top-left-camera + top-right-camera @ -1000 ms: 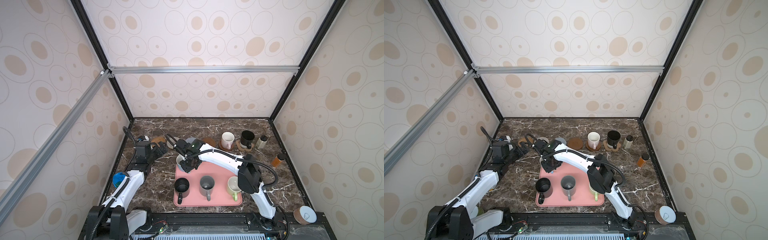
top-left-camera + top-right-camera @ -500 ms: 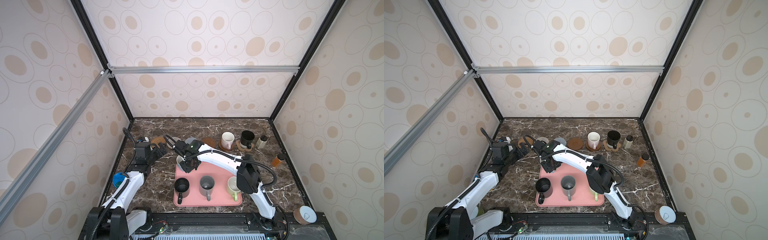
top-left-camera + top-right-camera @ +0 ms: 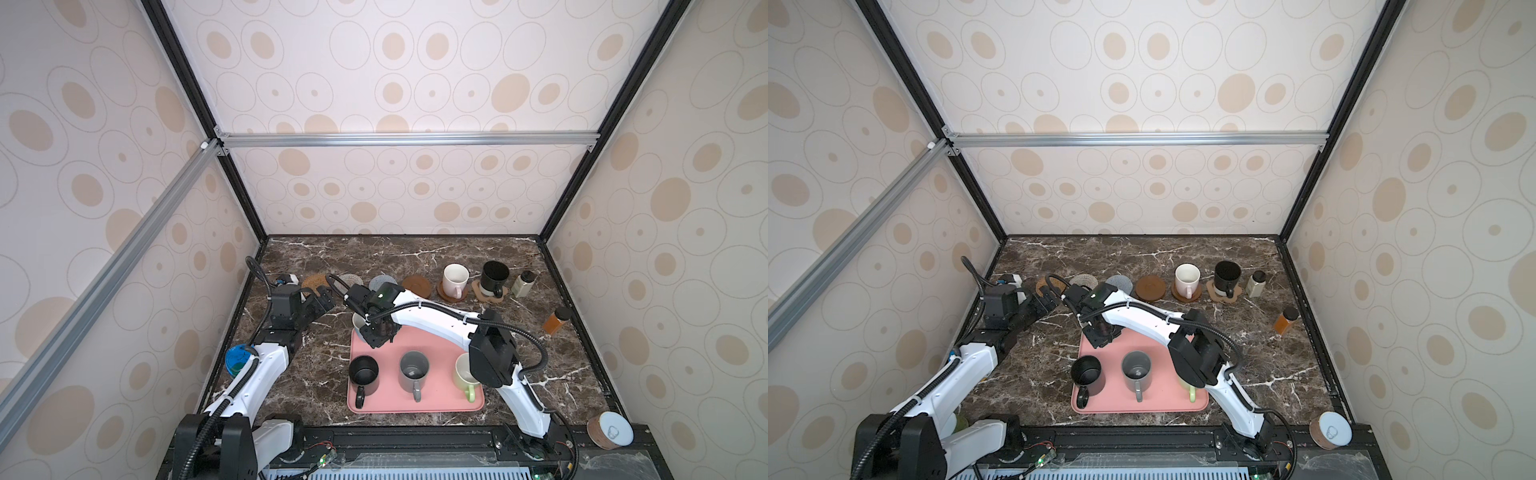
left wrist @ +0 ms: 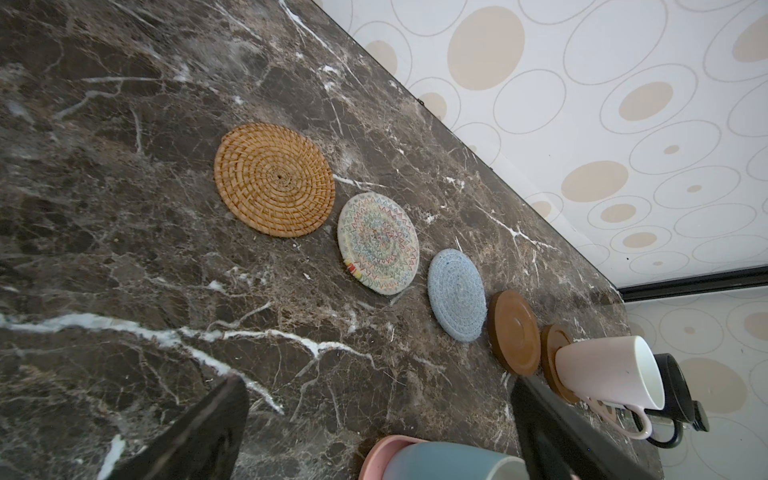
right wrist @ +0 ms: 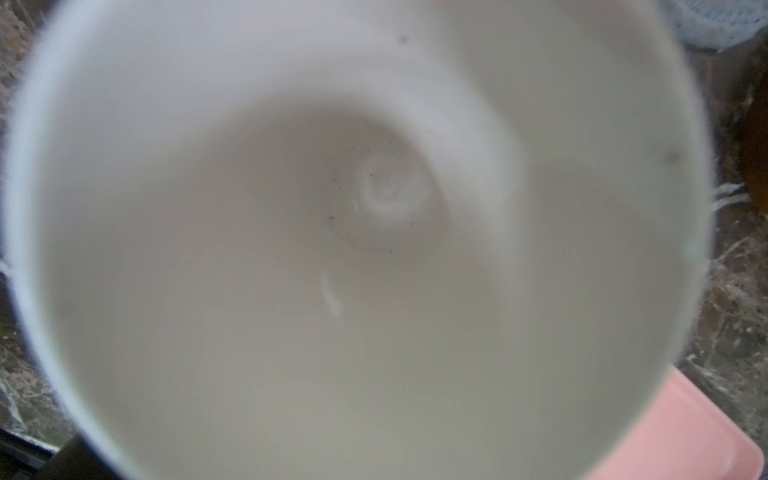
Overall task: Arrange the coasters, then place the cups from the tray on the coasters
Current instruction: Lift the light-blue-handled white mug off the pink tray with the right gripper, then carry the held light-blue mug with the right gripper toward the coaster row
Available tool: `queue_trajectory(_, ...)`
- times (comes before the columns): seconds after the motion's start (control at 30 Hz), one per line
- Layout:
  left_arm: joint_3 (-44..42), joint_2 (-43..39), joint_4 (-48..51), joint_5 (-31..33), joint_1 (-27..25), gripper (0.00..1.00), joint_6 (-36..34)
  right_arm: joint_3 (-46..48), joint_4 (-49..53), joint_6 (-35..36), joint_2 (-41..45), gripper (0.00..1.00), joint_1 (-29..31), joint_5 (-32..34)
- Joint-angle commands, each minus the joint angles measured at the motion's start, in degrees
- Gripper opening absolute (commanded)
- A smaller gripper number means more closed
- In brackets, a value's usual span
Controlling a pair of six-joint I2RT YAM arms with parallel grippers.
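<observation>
right gripper (image 3: 377, 334) hangs over the far left corner of the tray (image 3: 415, 405), directly above the light blue cup (image 5: 374, 249), whose inside fills the right wrist view. its fingers are hidden in every view, so its jaw width cannot be told, nor whether the cup is gripped. left gripper (image 3: 322, 302) hovers just left of that corner, jaws wide, nothing between them.

progress, as judged: the coasters lie in one row along the far part of the table, so arranging looks done. two cups are placed: the pale pink cup (image 3: 455, 279) on a wooden disc (image 4: 552, 353), the black cup (image 3: 494, 276) on the paw-shaped coaster (image 3: 488, 293). four cups remain on the tray: light blue, second black cup (image 3: 363, 374), grey cup (image 3: 413, 370), pale green cup (image 3: 463, 372).

bare targets: tan rattan coaster (image 4: 274, 179), cream woven coaster (image 4: 377, 243), grey-blue woven coaster (image 4: 457, 295), second wooden disc (image 4: 514, 332).

clearance: the bare coasters lie close together, and the second wooden disc is just beside the pink cup. the two grippers are near each other. open table lies between tray and row. the amber bottle (image 3: 557, 321) stands well apart.
</observation>
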State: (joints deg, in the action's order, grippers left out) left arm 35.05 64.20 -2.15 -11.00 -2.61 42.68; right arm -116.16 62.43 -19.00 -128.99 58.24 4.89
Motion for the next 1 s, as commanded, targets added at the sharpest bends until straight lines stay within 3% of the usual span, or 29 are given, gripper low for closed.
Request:
queue_trajectory(0.0,0.15,-1.19,-1.01,0.03,0.51,1.00,0.82,-1.53,0.54,0.37,-0.49,0.22,0.44,1.70)
queue_trajectory(0.23,0.55,-0.77,-1.36,-0.16,0.59,1.00,0.92,-1.54,0.33,0.33,0.88,0.16,0.41,1.53)
queue_trajectory(0.97,0.94,0.75,-2.34,-1.37,0.51,1.00,0.96,0.49,0.80,-1.96,7.36,0.12,0.22,3.94)
